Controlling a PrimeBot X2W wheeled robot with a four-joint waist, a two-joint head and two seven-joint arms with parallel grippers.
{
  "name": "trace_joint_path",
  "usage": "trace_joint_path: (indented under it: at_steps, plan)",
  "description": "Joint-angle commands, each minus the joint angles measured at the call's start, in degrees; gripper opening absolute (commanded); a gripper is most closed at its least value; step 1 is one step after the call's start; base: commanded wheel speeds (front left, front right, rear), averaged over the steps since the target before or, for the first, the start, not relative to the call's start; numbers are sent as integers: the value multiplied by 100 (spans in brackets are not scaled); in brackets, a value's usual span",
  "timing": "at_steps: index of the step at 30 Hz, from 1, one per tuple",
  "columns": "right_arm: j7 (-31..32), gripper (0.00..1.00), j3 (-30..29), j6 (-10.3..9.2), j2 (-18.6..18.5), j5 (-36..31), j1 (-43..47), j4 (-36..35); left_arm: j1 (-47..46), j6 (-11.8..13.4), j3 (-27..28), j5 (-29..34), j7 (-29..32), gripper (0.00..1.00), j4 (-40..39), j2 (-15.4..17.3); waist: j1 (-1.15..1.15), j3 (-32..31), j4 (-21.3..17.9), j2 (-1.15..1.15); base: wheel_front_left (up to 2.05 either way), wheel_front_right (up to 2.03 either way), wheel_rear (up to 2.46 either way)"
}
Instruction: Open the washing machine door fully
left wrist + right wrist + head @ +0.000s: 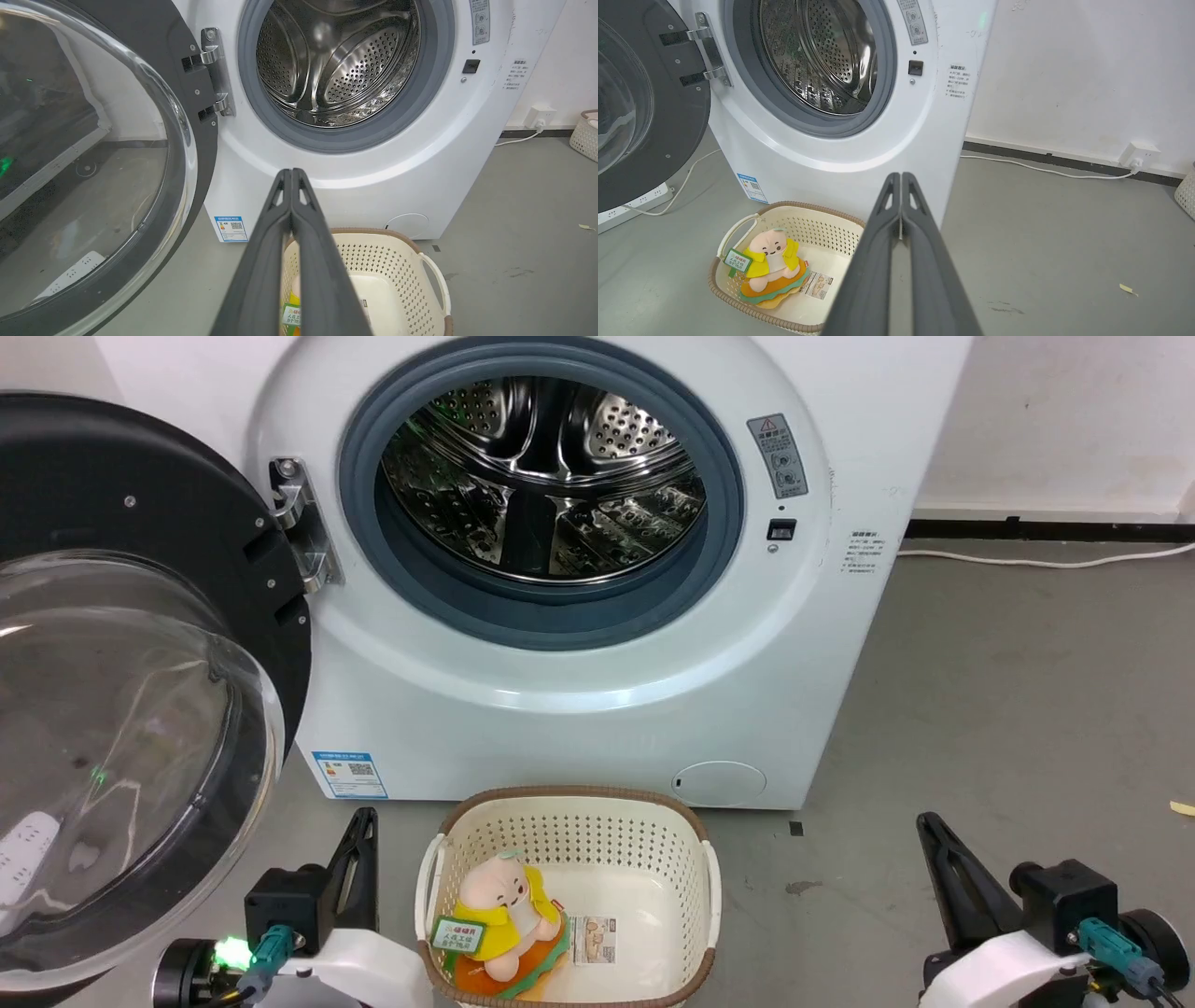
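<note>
Two empty claws, left claw (pixel 291 172) and right claw (pixel 900 176), both fully closed.

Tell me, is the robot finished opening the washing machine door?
Looks done: the washing machine door hangs wide on its hinge, left of the bare drum. In hand: nothing; the left gripper and right gripper are shut, apart from the door, near the basket. Left: probably nothing.

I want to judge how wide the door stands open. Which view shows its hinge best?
The left wrist view: the hinge is close, sharp and unblocked. The head view shows the hinge smaller; the right wrist view shows the hinge small, near the top left.
</note>
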Motion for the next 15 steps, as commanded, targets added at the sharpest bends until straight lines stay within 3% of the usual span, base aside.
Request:
trace_joint_path:
  at_steps: [1, 15]
  plan:
    - [34, 0, 23, 4, 26, -55, -116, -44, -50, -39, 31, 61, 32, 0, -40, -10, 0, -1, -5, 0, 0, 0, 0]
    - [160, 0, 52, 5, 28, -146, -167, -64, -55, -75, 124, 163, 158, 0, -93, -39, 0, -5, -35, 0, 0, 0, 0]
